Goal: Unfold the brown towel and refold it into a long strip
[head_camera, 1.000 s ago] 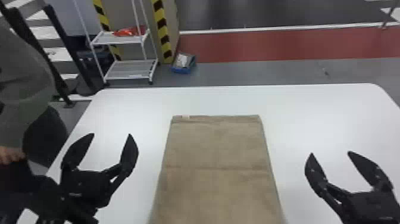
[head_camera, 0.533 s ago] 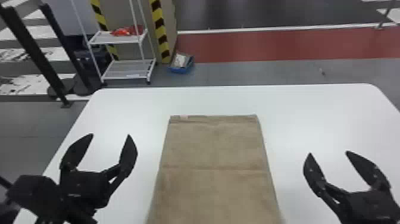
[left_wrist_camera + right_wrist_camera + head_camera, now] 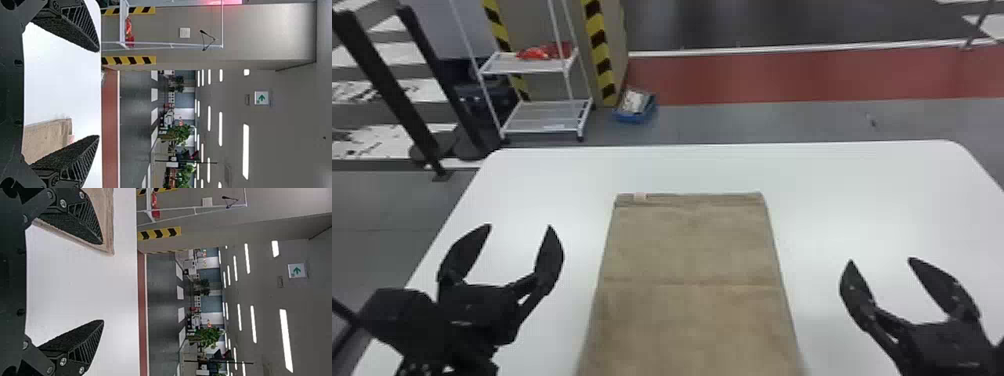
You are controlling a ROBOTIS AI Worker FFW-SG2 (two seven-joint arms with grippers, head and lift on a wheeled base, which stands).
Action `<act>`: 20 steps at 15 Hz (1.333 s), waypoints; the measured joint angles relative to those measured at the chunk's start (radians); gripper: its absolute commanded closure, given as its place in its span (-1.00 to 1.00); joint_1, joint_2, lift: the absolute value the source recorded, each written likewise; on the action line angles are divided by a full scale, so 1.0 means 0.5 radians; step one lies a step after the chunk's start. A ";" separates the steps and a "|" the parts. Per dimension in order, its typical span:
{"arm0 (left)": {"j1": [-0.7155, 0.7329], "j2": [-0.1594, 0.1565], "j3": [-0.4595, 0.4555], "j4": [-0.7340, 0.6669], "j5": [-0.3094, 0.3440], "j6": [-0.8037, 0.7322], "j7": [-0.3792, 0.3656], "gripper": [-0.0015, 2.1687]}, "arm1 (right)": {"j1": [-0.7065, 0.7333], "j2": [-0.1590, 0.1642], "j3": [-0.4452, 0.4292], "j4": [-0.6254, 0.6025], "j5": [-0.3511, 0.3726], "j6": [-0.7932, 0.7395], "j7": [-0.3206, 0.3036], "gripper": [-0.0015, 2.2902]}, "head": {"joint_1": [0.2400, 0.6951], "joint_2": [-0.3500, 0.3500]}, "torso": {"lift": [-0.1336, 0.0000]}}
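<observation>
The towel [image 3: 689,310] lies flat on the table [image 3: 857,190] toward six o'clock, the left gripper [image 3: 520,226] at its nine o'clock and the right gripper [image 3: 881,260] at its three, both spread wide and empty.

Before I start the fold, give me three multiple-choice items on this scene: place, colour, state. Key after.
1. Where is the brown towel?
A) On the rack
B) On the table, between left gripper and right gripper
C) On the floor

2. What colour is the table?
A) White
B) Red
C) Yellow

3. How is the right gripper?
A) Shut on the towel
B) Shut, empty
C) Open, empty

1 B: the head view has a gripper to either side of it.
2 A: the bare tabletop around the towel is white.
3 C: its fingers stand wide apart with nothing between them.
</observation>
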 measured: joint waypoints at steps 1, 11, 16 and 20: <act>-0.023 0.002 -0.010 0.022 0.003 0.010 0.000 -0.90 | -0.015 0.001 -0.002 0.017 0.005 0.000 0.000 -0.83 | 1.00 0.31 | -0.84; -0.832 -0.006 -0.394 0.602 0.087 0.491 -0.031 -0.83 | -0.288 -0.006 -0.083 0.203 0.102 0.107 0.065 -0.83 | 1.00 -0.02 | -0.84; -1.194 -0.039 -0.543 0.980 0.130 0.535 -0.028 -0.80 | -0.310 -0.014 -0.101 0.212 0.106 0.130 0.074 -0.83 | 1.00 -0.10 | -0.84; -1.339 -0.074 -0.609 1.120 0.122 0.596 -0.028 -0.80 | -0.296 -0.033 -0.101 0.210 0.094 0.128 0.074 -0.83 | 1.00 -0.15 | -0.84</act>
